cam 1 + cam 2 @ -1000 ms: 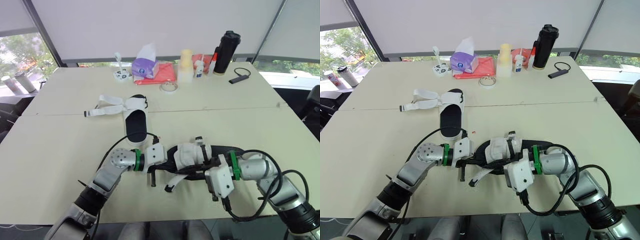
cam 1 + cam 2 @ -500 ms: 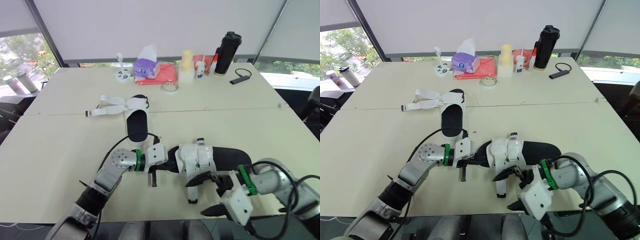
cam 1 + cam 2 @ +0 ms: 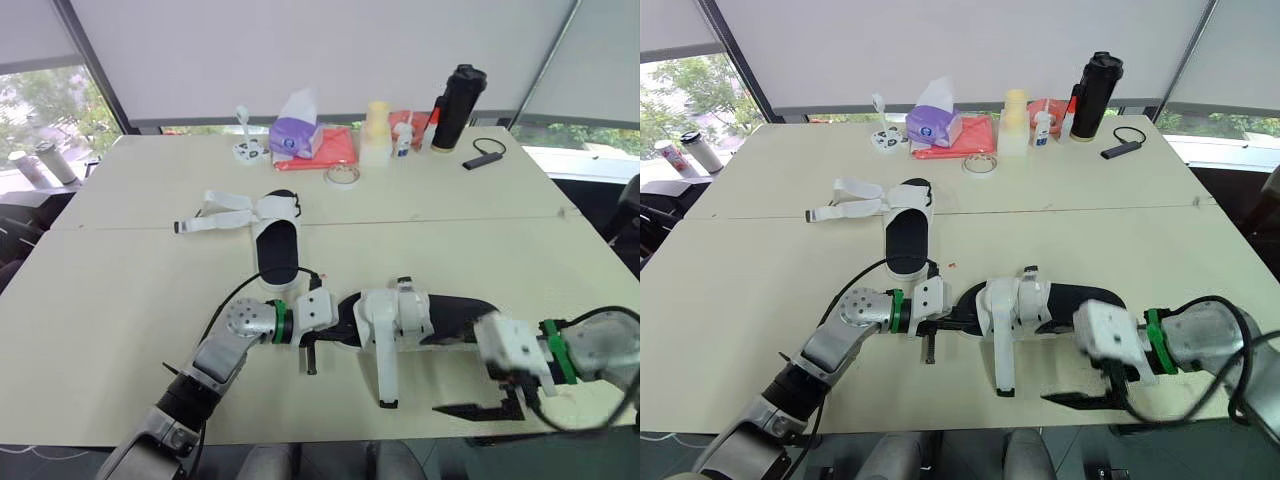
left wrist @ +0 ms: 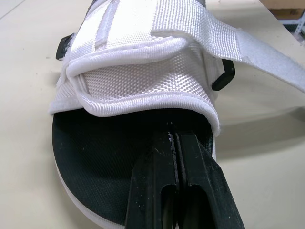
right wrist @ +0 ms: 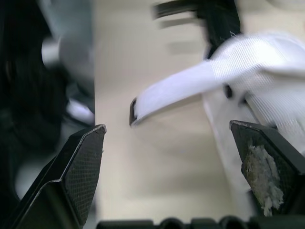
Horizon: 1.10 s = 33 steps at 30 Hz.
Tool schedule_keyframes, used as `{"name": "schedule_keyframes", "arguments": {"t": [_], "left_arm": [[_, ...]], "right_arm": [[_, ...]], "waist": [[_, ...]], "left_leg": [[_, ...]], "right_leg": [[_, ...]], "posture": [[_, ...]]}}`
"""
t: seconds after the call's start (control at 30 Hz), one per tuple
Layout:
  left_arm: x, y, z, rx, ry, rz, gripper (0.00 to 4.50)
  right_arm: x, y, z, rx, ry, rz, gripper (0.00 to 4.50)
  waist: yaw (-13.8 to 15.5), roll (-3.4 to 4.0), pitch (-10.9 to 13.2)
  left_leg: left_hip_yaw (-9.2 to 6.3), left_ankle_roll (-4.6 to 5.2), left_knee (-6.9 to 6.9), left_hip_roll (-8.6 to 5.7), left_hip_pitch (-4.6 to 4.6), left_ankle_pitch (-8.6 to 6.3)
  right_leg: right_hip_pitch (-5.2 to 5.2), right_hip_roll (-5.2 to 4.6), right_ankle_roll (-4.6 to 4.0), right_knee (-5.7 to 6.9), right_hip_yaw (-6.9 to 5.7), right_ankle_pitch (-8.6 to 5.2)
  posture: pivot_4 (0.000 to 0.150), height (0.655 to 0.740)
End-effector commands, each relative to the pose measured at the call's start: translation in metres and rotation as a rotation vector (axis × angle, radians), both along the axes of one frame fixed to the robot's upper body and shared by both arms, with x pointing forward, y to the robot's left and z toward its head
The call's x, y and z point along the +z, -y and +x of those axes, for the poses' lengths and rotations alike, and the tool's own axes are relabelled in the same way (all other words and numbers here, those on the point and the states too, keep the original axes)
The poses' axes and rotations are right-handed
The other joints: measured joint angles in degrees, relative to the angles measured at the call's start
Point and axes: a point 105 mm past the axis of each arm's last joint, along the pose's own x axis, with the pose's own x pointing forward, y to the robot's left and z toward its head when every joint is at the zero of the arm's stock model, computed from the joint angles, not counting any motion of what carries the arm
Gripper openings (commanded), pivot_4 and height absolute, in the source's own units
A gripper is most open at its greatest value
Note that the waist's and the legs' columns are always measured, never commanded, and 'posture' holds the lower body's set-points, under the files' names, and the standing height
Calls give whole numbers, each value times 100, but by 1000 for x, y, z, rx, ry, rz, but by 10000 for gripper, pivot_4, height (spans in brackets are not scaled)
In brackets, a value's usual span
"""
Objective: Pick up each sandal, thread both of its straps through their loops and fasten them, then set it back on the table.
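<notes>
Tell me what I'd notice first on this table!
A black sandal with white straps lies near the front edge of the table, its toe under the shut left gripper, one long strap trailing loose. The right gripper hangs wide open by its heel, and a second sandal lies farther back, straps spread out.

A purple tissue box [image 3: 293,136] sits far back on the pale table [image 3: 120,260]. A red sheet [image 3: 335,147] lies just right of the box, a tape ring [image 3: 341,176] near its front-right. Farther right of the box stand a cream cup stack [image 3: 375,132], a small white bottle [image 3: 403,138] and a tall black flask [image 3: 453,107].
</notes>
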Motion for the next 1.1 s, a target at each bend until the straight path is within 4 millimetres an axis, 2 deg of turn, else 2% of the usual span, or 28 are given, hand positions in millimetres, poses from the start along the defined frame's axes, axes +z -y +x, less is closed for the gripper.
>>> {"name": "schedule_keyframes", "arguments": {"t": [0.03, 0.17, 0.23, 0.37, 0.5, 0.7, 0.87, 1.03, 1.1], "left_arm": [[-33, 2, -16, -62, -62, 119, 0], [-37, 3, -21, -101, -35, 150, 0], [-37, 3, -22, -109, -27, 159, 0], [-40, 3, -24, -114, -16, 182, 0], [-42, 2, -26, -101, -30, 189, 0], [-42, 2, -27, -97, -29, 188, 0], [-42, 2, -26, -98, -26, 188, 0], [-42, 3, -27, -94, -27, 183, 0], [-42, 3, -27, -93, -28, 182, 0]], "right_arm": [[-3, -10, -12, -67, -183, 29, 44575], [-12, -22, -21, -152, -399, 135, 44575], [-14, -26, -20, -179, -438, 163, 44575], [-18, -29, -14, -240, -464, 191, 44575], [-24, -32, 0, -327, -459, 236, 44575], [-30, -34, 3, -371, -504, 243, 44575], [-28, -33, 5, -392, -528, 272, 44575], [-35, -41, 4, -390, -544, 276, 44575], [-36, -43, 6, -399, -540, 288, 39540]], "waist": [[40, 0, -1], [99, -13, -8], [99, -12, -8], [95, -19, -12], [89, -30, -26], [93, -31, -27], [91, -31, -29], [92, -31, -31], [92, -30, -31]], "left_leg": [[2, 2, 0, 0, -1, -2], [14, 16, -2, -1, -9, -10], [16, 23, -2, -6, -12, -14], [22, 38, 1, -12, -12, -11], [21, 38, -1, -9, -9, -11], [20, 41, -3, -10, -10, -10], [20, 42, -3, -10, -9, -10], [20, 42, -3, -10, -9, -10], [20, 42, -4, -10, -9, -10]], "right_leg": [[-1, -1, 0, -4, 0, 0], [-4, -7, 0, -25, -1, 0], [-4, -12, 0, -30, -2, 0], [-3, -16, 1, -31, -1, 0], [-4, -13, 2, -31, -2, 0], [-4, -11, 3, -30, -3, 0], [-3, -11, 3, -30, -3, 0], [-3, -10, 3, -30, -4, 0], [-4, -10, 3, -30, -3, 0]], "posture": [[1500, 7296], [1500, 7296], [1500, 7296], [1500, 7296], [1500, 7296], [1500, 7296], [1500, 7296], [1500, 7296], [1500, 7296]]}}
